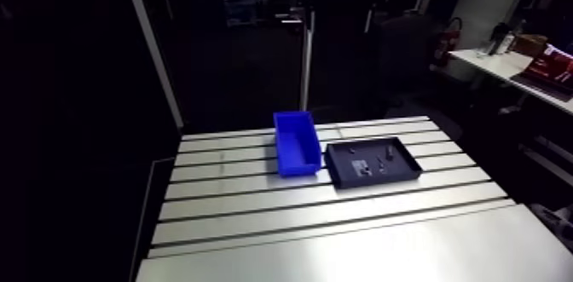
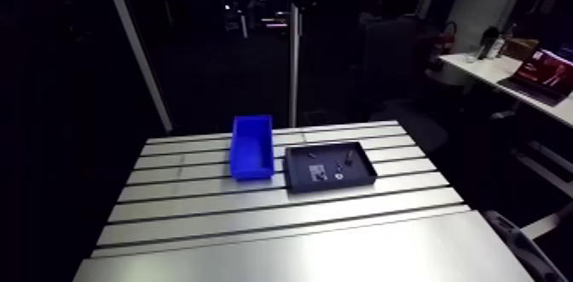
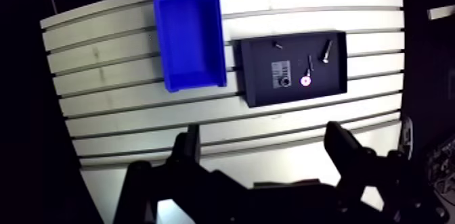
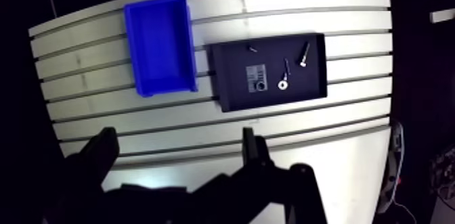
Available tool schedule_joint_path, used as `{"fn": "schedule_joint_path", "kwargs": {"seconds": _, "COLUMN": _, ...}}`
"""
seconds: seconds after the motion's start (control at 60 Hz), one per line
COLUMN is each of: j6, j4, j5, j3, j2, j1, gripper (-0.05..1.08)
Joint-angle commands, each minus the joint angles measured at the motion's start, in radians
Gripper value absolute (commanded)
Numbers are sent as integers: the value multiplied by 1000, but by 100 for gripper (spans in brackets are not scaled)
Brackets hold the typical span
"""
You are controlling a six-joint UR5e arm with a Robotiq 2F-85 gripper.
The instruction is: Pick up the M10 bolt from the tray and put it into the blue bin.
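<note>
Tool [image 3: 264, 139] spread wide, empty, high over bench [image 3: 101, 57]. What I take for the M10 bolt [image 3: 326, 51] lies well ahead, in the black tray's [image 3: 257, 91] corner farthest from the blue bin [image 3: 189, 37]. In arm view, tray sits right of centre. Bolt's long axis approx. fore-aft. Dark shank, paler end nearer tool.

In the arm view the parts [image 1: 381, 160] lying in the black tray [image 1: 402, 169] are too small to tell apart. The tabletop [image 1: 341, 243] and the end effector [image 3: 264, 132] run off the views' edges.
</note>
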Motion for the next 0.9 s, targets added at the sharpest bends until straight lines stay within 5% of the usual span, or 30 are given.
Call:
{"fn": "schedule_joint_path", "kwargs": {"seconds": 0.017, "j6": 40, "j4": -6, "j5": 9, "j3": 1, "j2": -2, "j1": 6, "gripper": 1}}
{"fn": "schedule_joint_path", "kwargs": {"seconds": 0.9, "j6": 38, "j4": -6, "j5": 0, "j3": -8, "j2": 5, "j1": -6, "gripper": 1}}
